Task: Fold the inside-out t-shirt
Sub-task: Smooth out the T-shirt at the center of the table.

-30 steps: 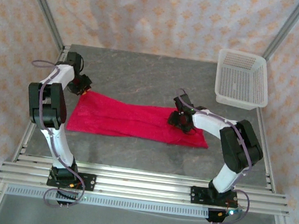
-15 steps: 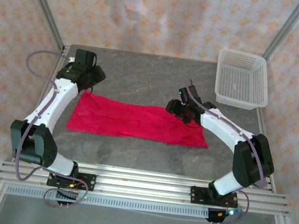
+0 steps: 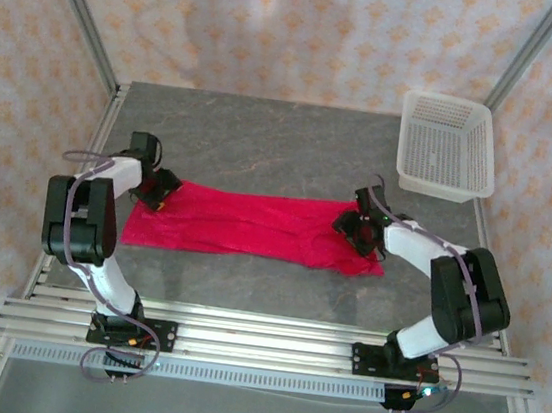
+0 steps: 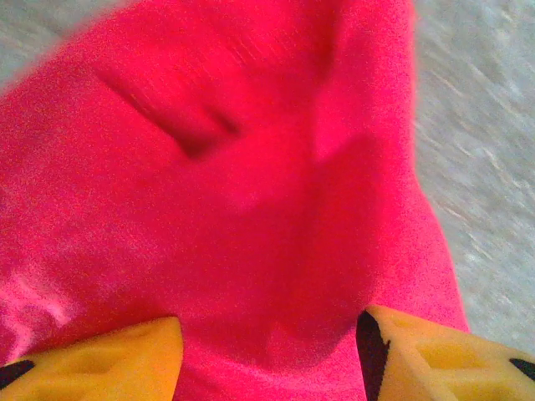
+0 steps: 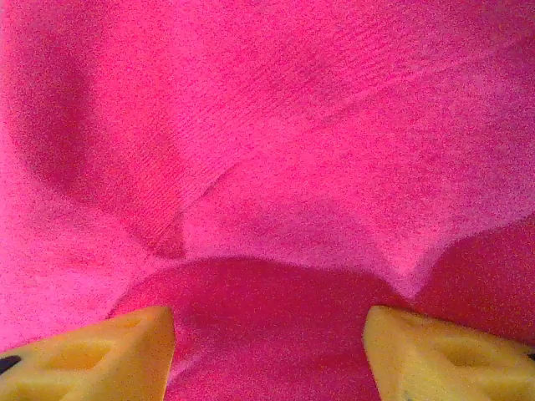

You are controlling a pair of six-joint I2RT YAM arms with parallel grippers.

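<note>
The inside-out t-shirt [image 3: 254, 224] lies as a long crimson strip across the middle of the grey table. My left gripper [image 3: 160, 195] hovers low over its left end, and my right gripper [image 3: 352, 227] over its right end. In the left wrist view the yellow fingertips [image 4: 92, 359] stand wide apart with flat red fabric [image 4: 234, 167] under them; the left gripper [image 4: 267, 359] is open and holds nothing. The right wrist view has the right gripper [image 5: 267, 359] open in the same way above creased red cloth [image 5: 276, 167]. No white tag is visible.
A white mesh basket [image 3: 447, 145] stands at the table's back right corner. Bare grey tabletop [image 3: 263, 145] lies behind the shirt and in front of it. Aluminium rails [image 3: 259, 341] run along the near edge, with frame posts at the back corners.
The left gripper let go at the shirt's back-left corner, lifted, then came down over the left end. The right gripper shifted right, onto the shirt's right end.
</note>
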